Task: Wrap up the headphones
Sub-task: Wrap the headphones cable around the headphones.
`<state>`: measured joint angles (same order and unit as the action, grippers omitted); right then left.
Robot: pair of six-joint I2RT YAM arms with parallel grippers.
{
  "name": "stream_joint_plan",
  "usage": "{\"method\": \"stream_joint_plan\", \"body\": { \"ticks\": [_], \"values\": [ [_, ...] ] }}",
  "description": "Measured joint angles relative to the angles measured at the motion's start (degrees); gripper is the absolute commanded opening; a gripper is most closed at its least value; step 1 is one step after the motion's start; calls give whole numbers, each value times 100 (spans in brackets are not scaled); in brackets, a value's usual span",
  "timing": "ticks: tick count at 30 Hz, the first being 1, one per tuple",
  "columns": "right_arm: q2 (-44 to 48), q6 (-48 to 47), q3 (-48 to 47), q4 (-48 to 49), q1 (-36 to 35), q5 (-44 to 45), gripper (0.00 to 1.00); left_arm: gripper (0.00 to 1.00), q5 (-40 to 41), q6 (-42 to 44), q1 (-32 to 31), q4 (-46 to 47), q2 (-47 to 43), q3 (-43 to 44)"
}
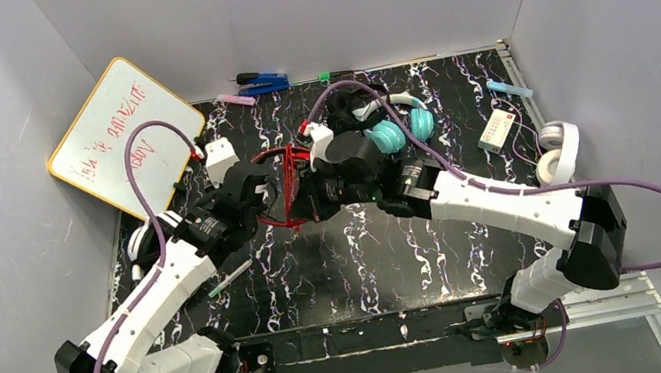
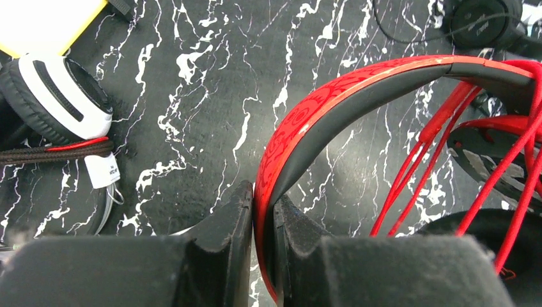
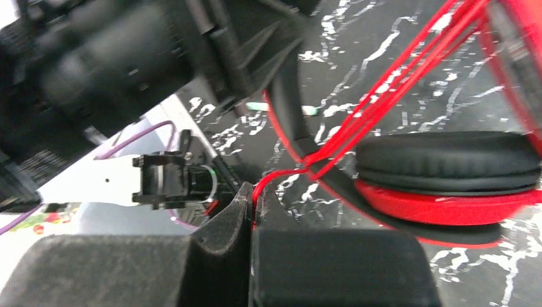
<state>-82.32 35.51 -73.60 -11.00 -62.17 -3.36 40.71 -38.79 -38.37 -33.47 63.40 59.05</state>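
Note:
The red headphones (image 1: 289,189) are held between both arms above the middle of the black marbled table (image 1: 368,251). My left gripper (image 2: 262,201) is shut on the red headband (image 2: 307,115), which arcs up and to the right. My right gripper (image 3: 254,192) is shut on the thin red cord (image 3: 396,70); several strands of it stretch away from the band above the black-padded cup (image 3: 447,160). White-and-black headphones (image 2: 57,96) lie at the left. Teal headphones (image 1: 391,136) and small black headphones (image 2: 479,22) lie at the back. All-white headphones (image 1: 559,153) sit at the right edge.
A whiteboard (image 1: 124,130) leans in the back left corner. Blue tools (image 1: 260,82) and a pink marker (image 1: 236,99) lie along the back wall. A teal pen (image 1: 510,87) and a small white box (image 1: 497,130) are at the right. A pen (image 1: 231,279) lies by the left arm.

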Motion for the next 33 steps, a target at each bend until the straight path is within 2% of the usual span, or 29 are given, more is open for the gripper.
{"method": "stream_joint_plan", "body": {
  "ticks": [8,17,27,33],
  "values": [
    [-575,-787,-734,-1318,457,-17,6,0,-660,1460,0,352,-299,-302],
    [-702,-1421,-914,-2006,481,-391,10,0,-1366,2914,0,431,-332,-317],
    [-1117,-1799,-1165,-2385,481,-761,10,0,-1572,3738,0,321,-188,-299],
    [-1268,-1950,-1305,-2693,492,-800,13,0,-1585,4061,17,275,-85,-262]
  ]
}}
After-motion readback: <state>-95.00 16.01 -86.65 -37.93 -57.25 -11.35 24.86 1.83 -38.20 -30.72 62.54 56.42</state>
